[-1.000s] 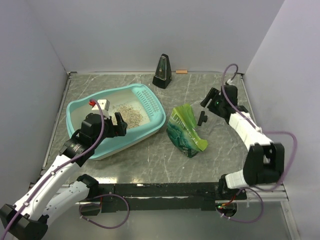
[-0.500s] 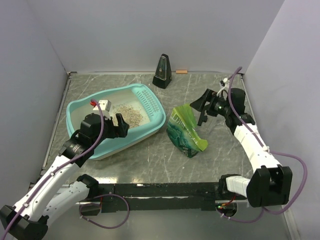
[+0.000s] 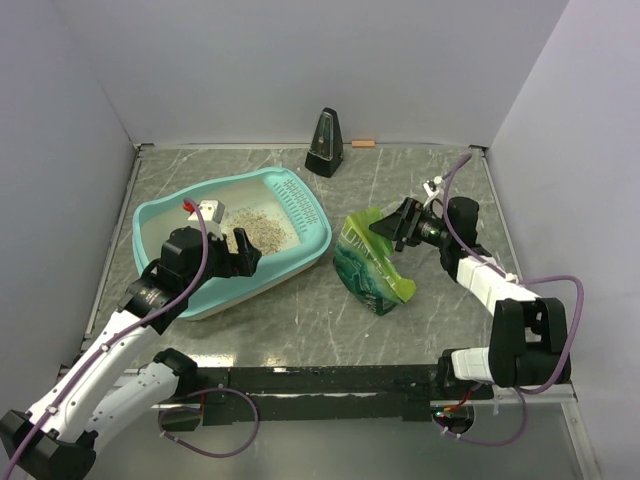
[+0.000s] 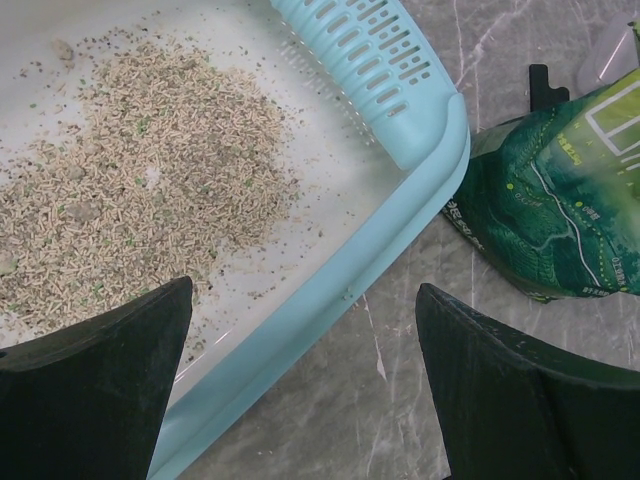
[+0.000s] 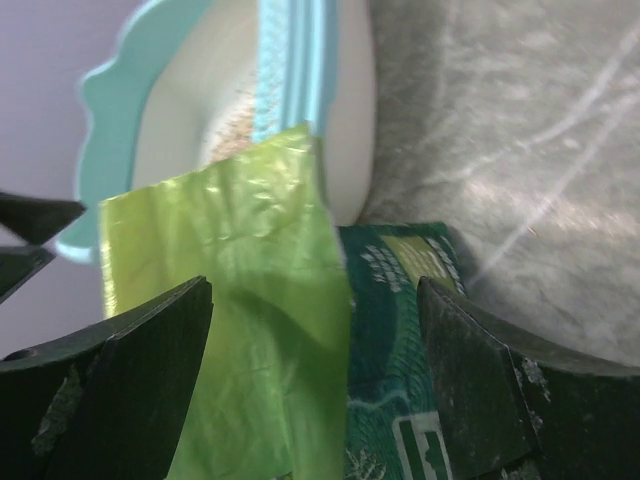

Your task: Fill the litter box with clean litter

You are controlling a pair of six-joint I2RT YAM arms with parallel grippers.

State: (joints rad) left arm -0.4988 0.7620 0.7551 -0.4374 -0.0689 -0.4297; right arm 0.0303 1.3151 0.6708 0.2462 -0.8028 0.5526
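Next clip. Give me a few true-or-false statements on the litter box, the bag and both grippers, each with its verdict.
1. The litter box holds a loose heap of clean litter. True.
2. The right gripper is shut on the green bag. False: its jaws are open, and the right wrist view shows the bag's top edge between them.
3. The green bag lies inside the litter box. False: it sits on the table, to the right of the box.
4. The left gripper is open above the box's rim. True.
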